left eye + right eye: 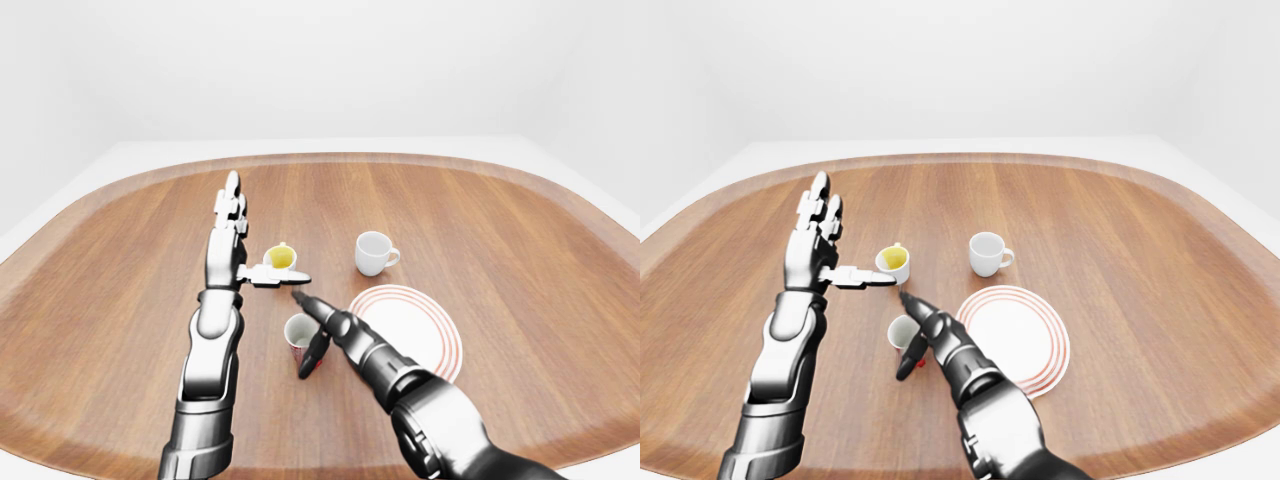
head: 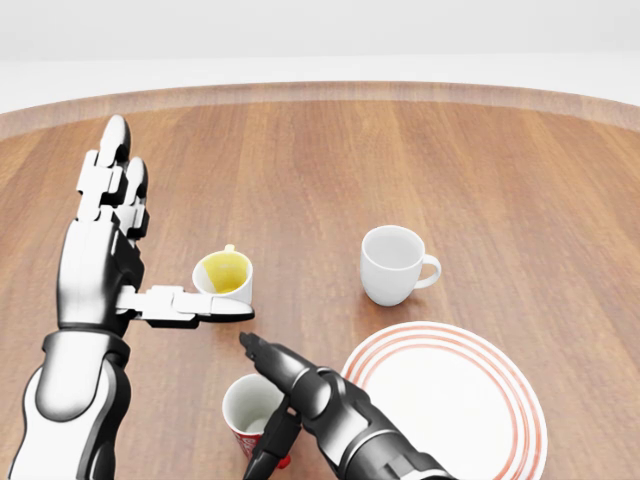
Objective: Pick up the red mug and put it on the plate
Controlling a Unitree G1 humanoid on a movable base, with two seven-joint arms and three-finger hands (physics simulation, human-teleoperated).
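- Red round mug [image 2: 250, 412] with a white inside stands on the brown wooden table [image 2: 520, 180], just left of the white red-ringed plate [image 2: 450, 400].
- Right hand [image 2: 285, 395] touches the mug, fingers apart.
- Left hand [image 2: 110, 240] is flat, fingers together, beside the yellow cup [image 2: 224, 274].
- White mug [image 2: 392, 262] stands above the plate.

I look out over a broad wooden table [image 1: 520, 230] with rounded corners and a slightly raised rim, its brown grain running away from me toward the top of the view. Beyond its far edge lies a pale floor [image 1: 150, 150], almost white. Plain white walls [image 1: 960, 60] rise behind it, meeting in soft corners at left and right. The light is even and diffuse.
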